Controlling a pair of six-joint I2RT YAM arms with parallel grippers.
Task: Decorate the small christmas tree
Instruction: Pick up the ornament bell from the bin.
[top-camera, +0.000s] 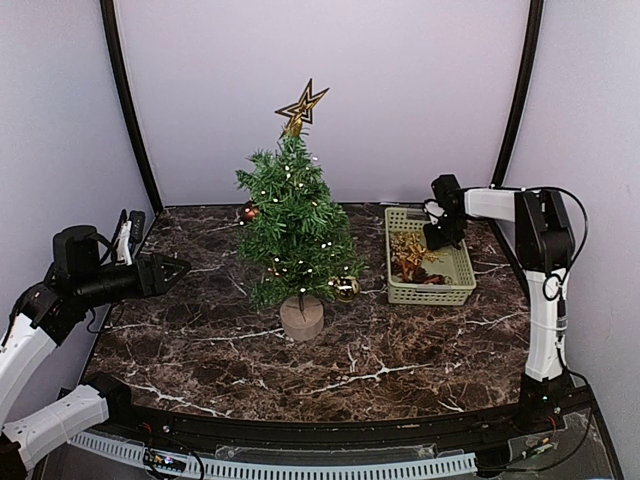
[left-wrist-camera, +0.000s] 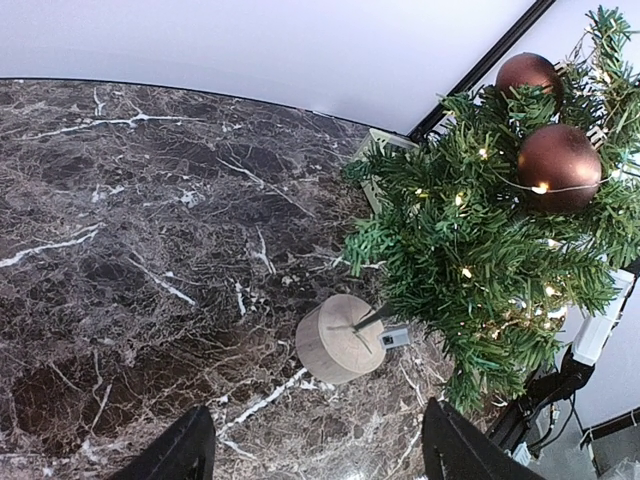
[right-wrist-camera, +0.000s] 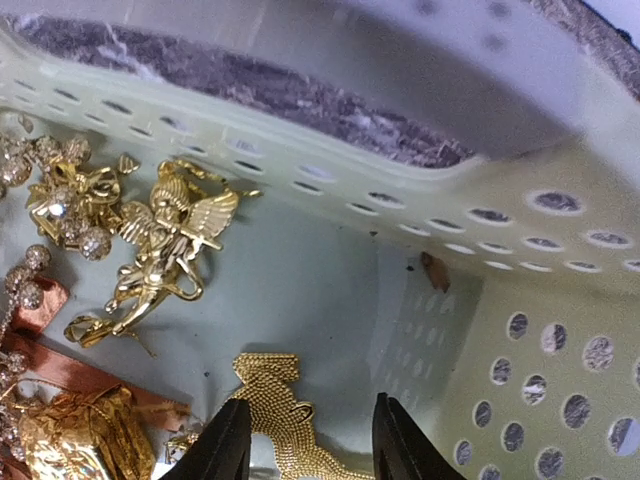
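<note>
The right arm stretched forward and bent down into the pale green perforated plastic basket. The right end effector stood with its fingers apart over a gold glittery ornament, gripping nothing. The left arm was held up, and the left end effector was spread wide and empty, facing the small dark-green christmas tree, which stood upright mid-tabletop.

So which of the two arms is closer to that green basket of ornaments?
Right. The right gripper hangs inside the basket, open over the gold ornaments. The left gripper is across the table, beyond the small christmas tree.
</note>
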